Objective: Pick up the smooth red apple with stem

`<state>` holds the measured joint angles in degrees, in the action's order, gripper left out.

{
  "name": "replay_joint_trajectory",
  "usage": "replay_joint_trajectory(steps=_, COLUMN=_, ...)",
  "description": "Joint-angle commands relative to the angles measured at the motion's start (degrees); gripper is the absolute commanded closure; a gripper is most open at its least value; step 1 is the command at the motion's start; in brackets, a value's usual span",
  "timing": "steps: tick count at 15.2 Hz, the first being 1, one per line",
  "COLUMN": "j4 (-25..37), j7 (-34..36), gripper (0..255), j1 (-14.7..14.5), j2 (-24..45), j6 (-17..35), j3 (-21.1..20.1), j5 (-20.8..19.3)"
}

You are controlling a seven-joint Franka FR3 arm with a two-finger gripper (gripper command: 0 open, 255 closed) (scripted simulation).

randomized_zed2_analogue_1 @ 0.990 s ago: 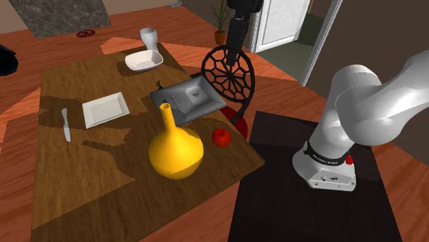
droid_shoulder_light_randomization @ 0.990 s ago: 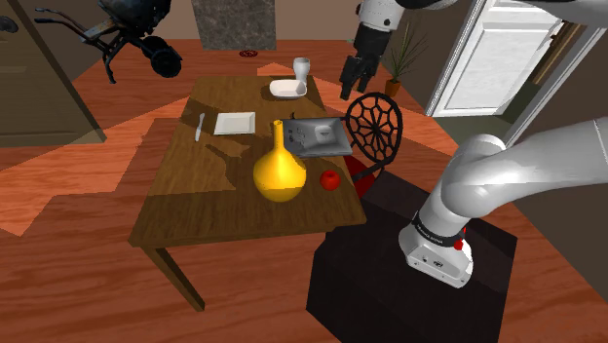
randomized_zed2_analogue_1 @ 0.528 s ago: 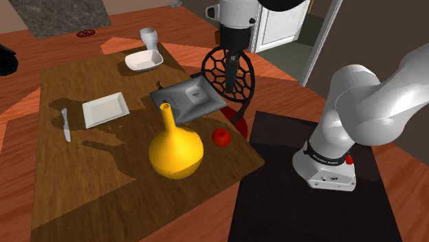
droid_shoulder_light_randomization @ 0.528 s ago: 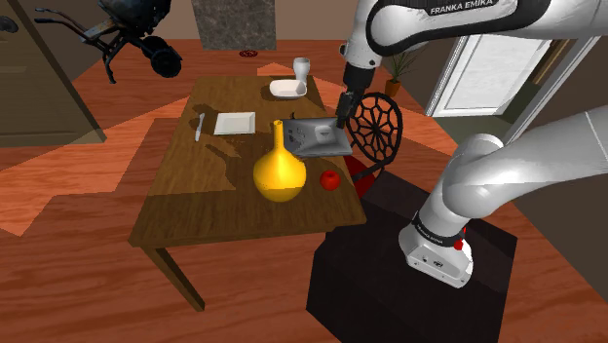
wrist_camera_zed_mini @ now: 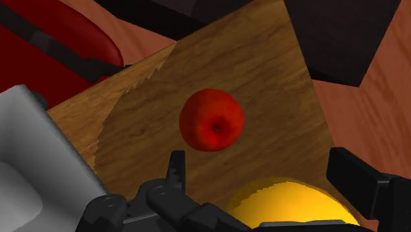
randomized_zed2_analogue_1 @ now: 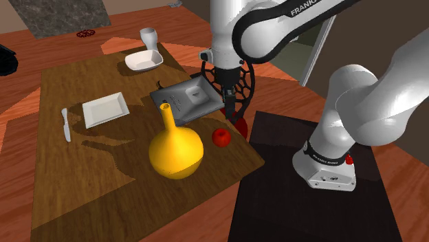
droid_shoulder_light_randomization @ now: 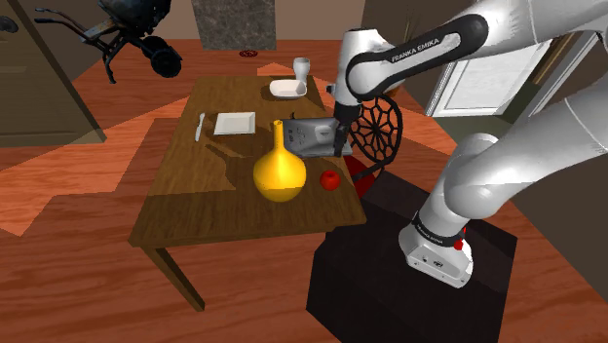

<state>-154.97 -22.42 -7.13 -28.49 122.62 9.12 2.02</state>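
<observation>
A smooth red apple [droid_shoulder_light_randomization: 330, 179] [randomized_zed2_analogue_1: 221, 137] rests on the wooden table [droid_shoulder_light_randomization: 195, 195] near the edge that faces the stand. A yellow long-necked vase [droid_shoulder_light_randomization: 280, 171] [randomized_zed2_analogue_1: 176, 151] stands close beside it. My black gripper [droid_shoulder_light_randomization: 340, 146] [randomized_zed2_analogue_1: 229, 114] hangs above the table between the grey tray [droid_shoulder_light_randomization: 314, 136] and the apple, pointing down. In the wrist view the apple [wrist_camera_zed_mini: 212, 120] lies ahead of the open gripper [wrist_camera_zed_mini: 263, 173], its stem dimple facing the camera. The fingers [wrist_camera_zed_mini: 176, 168] stand apart with nothing between them, and the vase [wrist_camera_zed_mini: 293, 204] bulges close under them.
A black wire-backed chair [droid_shoulder_light_randomization: 376, 127] with a red seat stands at the table's side by the gripper. A white plate [droid_shoulder_light_randomization: 235, 123], a knife [droid_shoulder_light_randomization: 200, 127], a white bowl [droid_shoulder_light_randomization: 287, 90] and a cup [droid_shoulder_light_randomization: 302, 67] lie farther along the table. The dark stand [droid_shoulder_light_randomization: 409, 283] sits by the table corner.
The arm has swung down from high above the chair. The gripper now hangs low over the table, next to the tray and just short of the apple. Apple and vase have not moved.
</observation>
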Motion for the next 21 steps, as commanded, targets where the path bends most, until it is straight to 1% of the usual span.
replay_joint_trajectory(steps=1, j4=-1.57, j7=-2.95, gripper=0, j1=-0.6, j2=3.41, j6=3.9, j3=0.74, j5=-0.37)
replay_joint_trajectory(steps=6, j4=-3.32, j7=-10.15, gripper=0, j1=-2.21, j2=13.92, j6=13.31, j3=2.33, j5=-0.52)
replay_joint_trajectory(steps=11, j4=-3.99, j7=-11.66, gripper=0, j1=-2.76, j2=18.23, j6=18.04, j3=2.7, j5=0.66)
replay_joint_trajectory(steps=14, j4=-4.32, j7=-12.84, gripper=0, j1=-3.25, j2=21.66, j6=21.69, j3=2.92, j5=2.07)
replay_joint_trajectory(steps=16, j4=-4.32, j7=-12.83, gripper=0, j1=-3.24, j2=21.66, j6=21.69, j3=2.91, j5=2.07)
replay_joint_trajectory(steps=17, j4=-4.33, j7=-12.84, gripper=255, j1=-3.26, j2=21.73, j6=21.77, j3=2.9, j5=2.11)
replay_joint_trajectory(steps=21, j4=-4.33, j7=-12.84, gripper=255, j1=-3.24, j2=21.69, j6=21.74, j3=2.91, j5=2.09)
